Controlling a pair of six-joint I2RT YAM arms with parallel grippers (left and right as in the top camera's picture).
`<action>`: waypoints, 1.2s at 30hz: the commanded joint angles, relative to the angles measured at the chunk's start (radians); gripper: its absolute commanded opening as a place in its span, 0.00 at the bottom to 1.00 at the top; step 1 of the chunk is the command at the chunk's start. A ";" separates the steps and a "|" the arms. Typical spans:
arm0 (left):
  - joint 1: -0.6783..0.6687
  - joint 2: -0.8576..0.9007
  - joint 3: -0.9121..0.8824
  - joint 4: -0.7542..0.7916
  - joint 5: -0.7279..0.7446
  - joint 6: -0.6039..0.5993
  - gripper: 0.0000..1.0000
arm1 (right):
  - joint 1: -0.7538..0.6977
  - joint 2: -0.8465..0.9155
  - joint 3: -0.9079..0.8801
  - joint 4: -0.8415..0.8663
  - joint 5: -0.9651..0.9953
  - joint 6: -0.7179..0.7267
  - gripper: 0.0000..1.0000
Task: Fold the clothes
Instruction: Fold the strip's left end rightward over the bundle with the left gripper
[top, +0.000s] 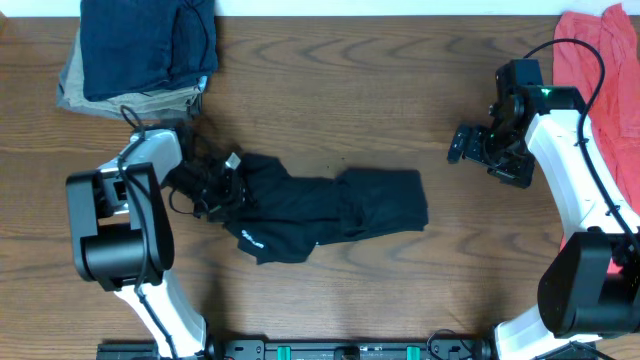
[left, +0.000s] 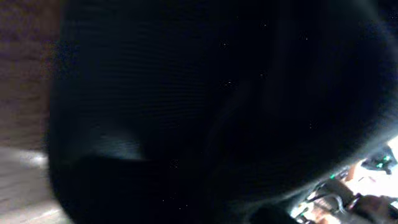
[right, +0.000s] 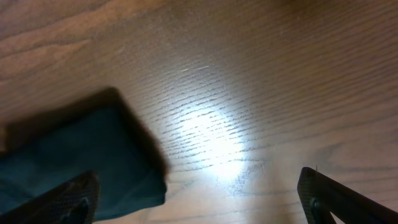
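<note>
Wooden counter (top: 400, 90), black T-shirt (top: 300, 215) bunched mid-fold. Left gripper (top: 215, 187) buried in fabric, grip unclear; right gripper (top: 461, 143) spread, empty. Likely calls for flattening next.

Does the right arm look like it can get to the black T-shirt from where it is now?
Probably yes. Only bare table lies between the open right gripper and the T-shirt, whose near end faces it; the arm would have to stretch toward the middle.
</note>
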 joint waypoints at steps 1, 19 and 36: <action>-0.005 0.013 -0.010 -0.002 -0.008 0.011 0.11 | -0.004 -0.008 0.005 -0.001 0.008 -0.010 0.99; 0.039 -0.101 0.296 -0.294 -0.546 -0.404 0.06 | -0.004 -0.008 0.005 -0.001 0.009 -0.010 0.99; -0.230 -0.214 0.534 -0.492 -0.475 -0.405 0.06 | -0.004 -0.008 0.005 -0.001 0.009 -0.010 0.99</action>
